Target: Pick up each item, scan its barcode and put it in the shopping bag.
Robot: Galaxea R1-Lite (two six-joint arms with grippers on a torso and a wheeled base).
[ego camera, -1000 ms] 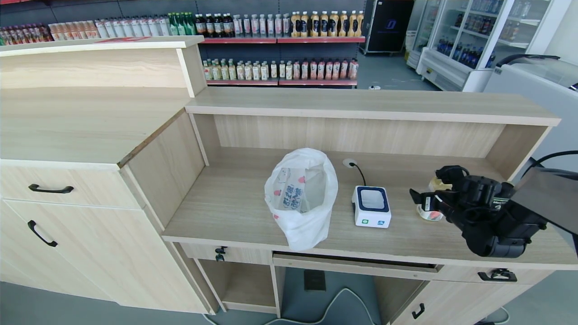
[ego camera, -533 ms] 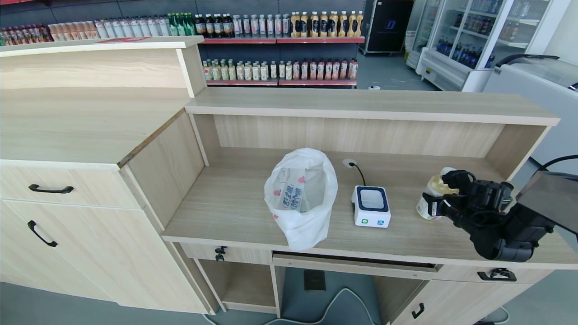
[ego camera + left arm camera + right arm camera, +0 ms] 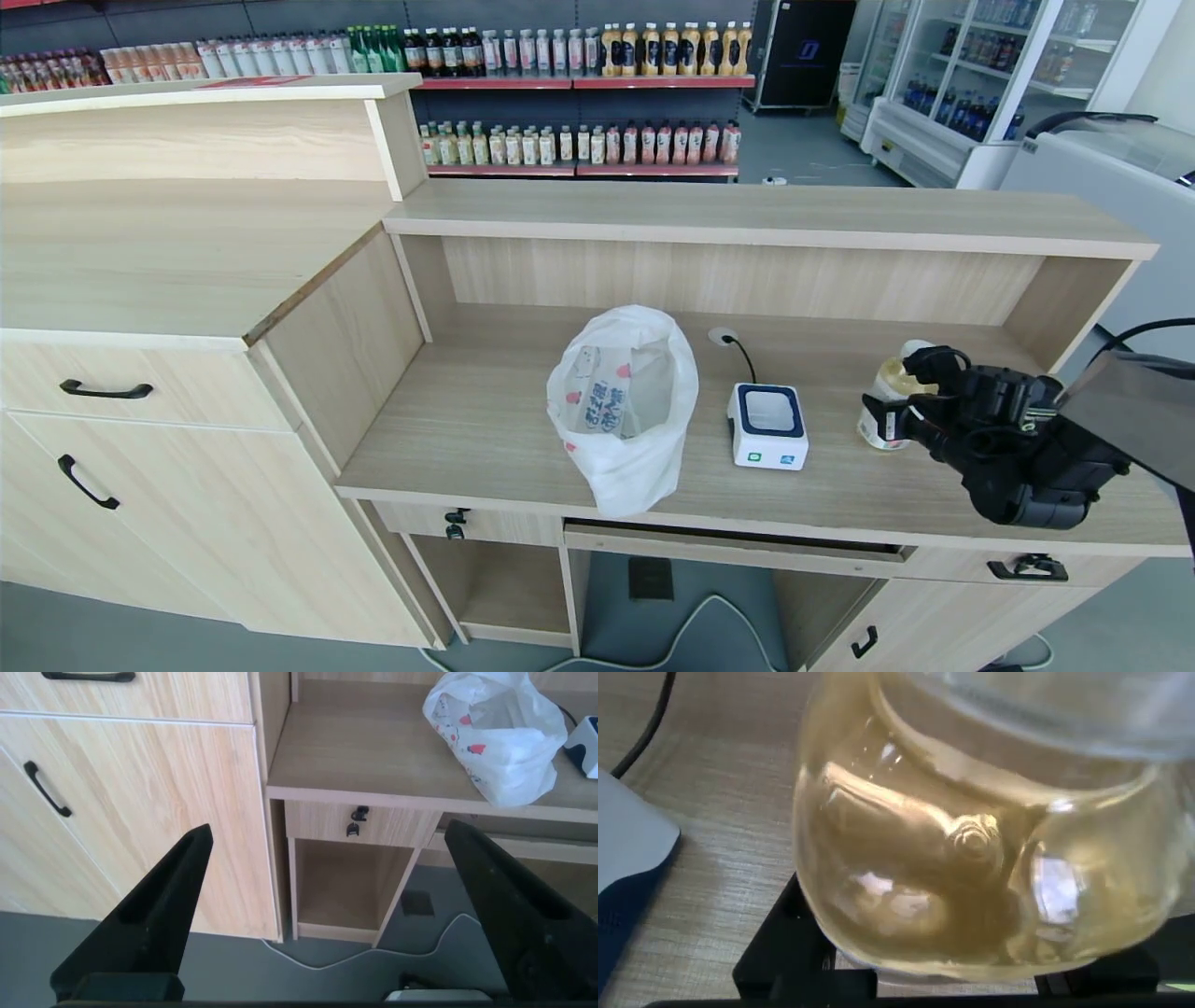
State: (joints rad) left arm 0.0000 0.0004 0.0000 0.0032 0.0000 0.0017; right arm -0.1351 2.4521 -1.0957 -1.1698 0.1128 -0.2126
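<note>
A clear jar point(image 3: 880, 409) with pale yellow contents stands on the wooden counter point(image 3: 485, 420), to the right of the scanner. My right gripper point(image 3: 901, 397) is shut on the jar, and the right wrist view looks straight at the jar point(image 3: 971, 859) between the black fingers point(image 3: 785, 952). The white and blue scanner point(image 3: 768, 425) lies flat mid-counter, its corner point(image 3: 626, 859) beside the jar. A white shopping bag point(image 3: 624, 401) stands open to the left of the scanner. My left gripper point(image 3: 329, 833) hangs open low in front of the cabinet, holding nothing.
A black cable point(image 3: 742, 355) runs from the scanner to a hole in the counter. A raised shelf point(image 3: 766, 219) overhangs the back of the counter, with a side panel point(image 3: 1064, 308) close to the right of the jar. Drawers point(image 3: 131, 812) and a taller cabinet point(image 3: 187, 261) stand at the left.
The jar is now held in my right gripper, still on the counter. The gripper drew back right, then moved left again toward the scanner.
</note>
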